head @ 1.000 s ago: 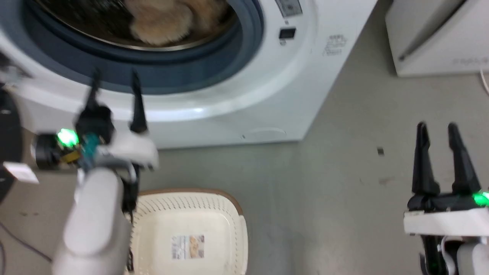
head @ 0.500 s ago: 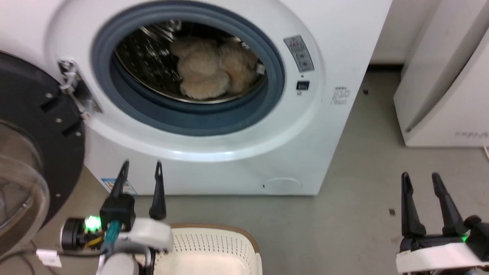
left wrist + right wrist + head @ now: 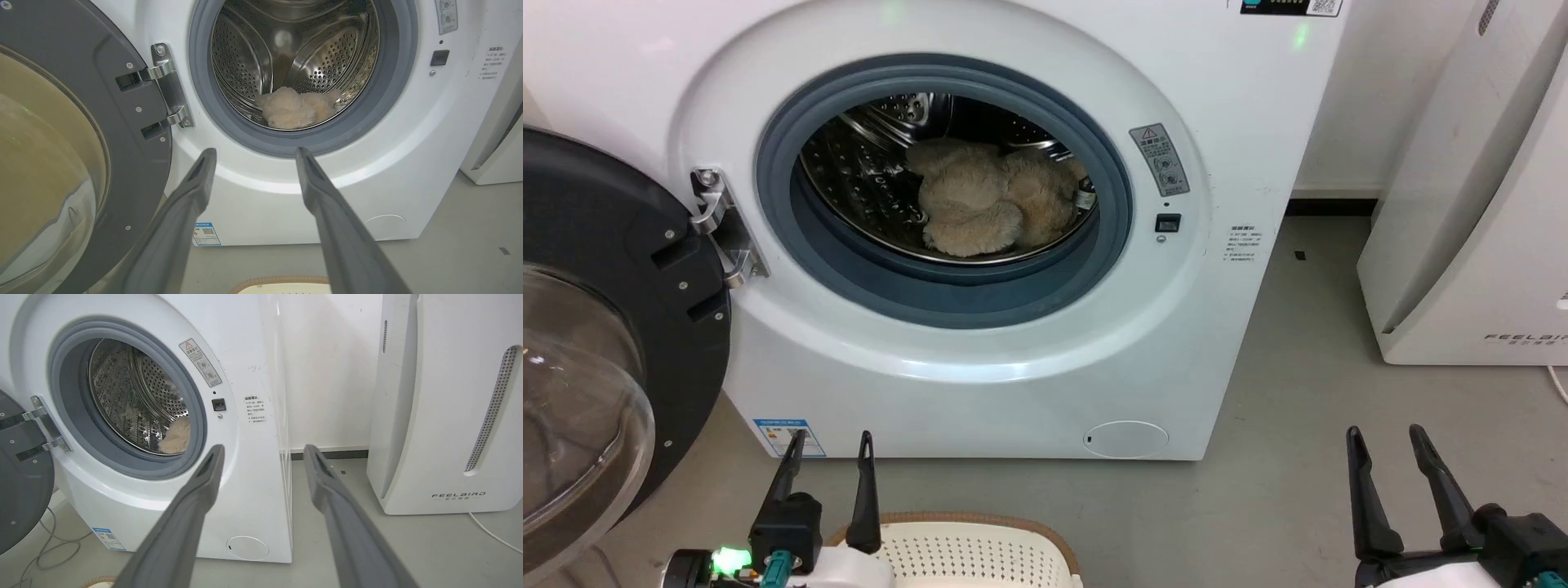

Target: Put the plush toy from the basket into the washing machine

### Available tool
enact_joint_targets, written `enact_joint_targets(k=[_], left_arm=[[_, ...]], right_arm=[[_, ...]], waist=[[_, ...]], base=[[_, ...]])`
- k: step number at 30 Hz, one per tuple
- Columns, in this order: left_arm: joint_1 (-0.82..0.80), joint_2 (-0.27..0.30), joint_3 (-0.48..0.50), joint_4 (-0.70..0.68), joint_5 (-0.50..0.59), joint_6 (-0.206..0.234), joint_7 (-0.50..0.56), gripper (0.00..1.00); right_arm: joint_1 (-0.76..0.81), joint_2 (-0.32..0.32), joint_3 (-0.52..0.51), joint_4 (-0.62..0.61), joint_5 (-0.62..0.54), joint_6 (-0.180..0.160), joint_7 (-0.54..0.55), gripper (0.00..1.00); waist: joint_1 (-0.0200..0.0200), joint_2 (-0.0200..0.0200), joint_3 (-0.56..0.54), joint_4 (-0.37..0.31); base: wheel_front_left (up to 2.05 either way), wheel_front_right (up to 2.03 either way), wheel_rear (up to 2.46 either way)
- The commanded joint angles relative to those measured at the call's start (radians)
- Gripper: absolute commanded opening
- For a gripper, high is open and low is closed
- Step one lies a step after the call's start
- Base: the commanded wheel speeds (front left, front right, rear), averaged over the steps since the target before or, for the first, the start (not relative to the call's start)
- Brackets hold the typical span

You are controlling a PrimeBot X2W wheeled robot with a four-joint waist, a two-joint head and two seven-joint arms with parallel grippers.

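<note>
Toy location: fluffy beige plush toy [image 3: 992, 204] is seen inside the drum of the white front-loading washing machine [image 3: 1029, 367].
Handling: judged light, soft, compressible.
Hold: a rounded limb is advised.
Left gripper [image 3: 831, 437]: spread, empty.
Right gripper [image 3: 1384, 433]: spread, empty.

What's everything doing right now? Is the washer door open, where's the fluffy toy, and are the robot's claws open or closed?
door: wide open, swung out to the left.
plush toy: lying inside the drum of the washing machine.
basket: on the floor in front of the machine; the part in view holds nothing.
left gripper: open, empty.
right gripper: open, empty.
</note>
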State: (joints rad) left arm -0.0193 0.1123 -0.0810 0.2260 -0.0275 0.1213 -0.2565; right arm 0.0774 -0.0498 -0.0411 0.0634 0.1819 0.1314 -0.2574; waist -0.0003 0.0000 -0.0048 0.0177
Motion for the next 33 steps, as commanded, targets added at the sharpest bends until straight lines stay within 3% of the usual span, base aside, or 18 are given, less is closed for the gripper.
enact_joint_targets(k=[1, 7, 8, 33], left_arm=[[0.014, 0.000, 0.000, -0.002, 0.008, 0.002, -0.005, 1.00], [0.031, -0.003, -0.005, 0.013, 0.010, 0.000, -0.005, 1.00], [0.021, -0.002, -0.004, 0.011, 0.001, -0.001, 0.000, 0.00], [0.021, -0.012, 0.010, -0.029, 0.004, -0.021, 0.044, 0.00]], right_arm=[[0.015, 0.000, 0.003, 0.006, -0.010, -0.001, -0.004, 1.00], [0.018, 0.000, 0.003, 0.013, -0.008, -0.001, -0.004, 1.00], [0.002, 0.000, 0.002, 0.010, -0.003, 0.000, 0.000, 0.00], [-0.012, 0.000, 0.008, -0.002, -0.033, 0.000, 0.044, 0.00]], waist=[[0.0003, 0.0000, -0.006, -0.003], [0.0003, 0.0000, -0.017, -0.008], [0.0003, 0.0000, -0.017, -0.008], [0.0003, 0.0000, -0.014, -0.010]], base=[[0.00, 0.00, 0.00], [0.00, 0.00, 0.00], [0.00, 0.00, 0.00], [0.00, 0.00, 0.00]])
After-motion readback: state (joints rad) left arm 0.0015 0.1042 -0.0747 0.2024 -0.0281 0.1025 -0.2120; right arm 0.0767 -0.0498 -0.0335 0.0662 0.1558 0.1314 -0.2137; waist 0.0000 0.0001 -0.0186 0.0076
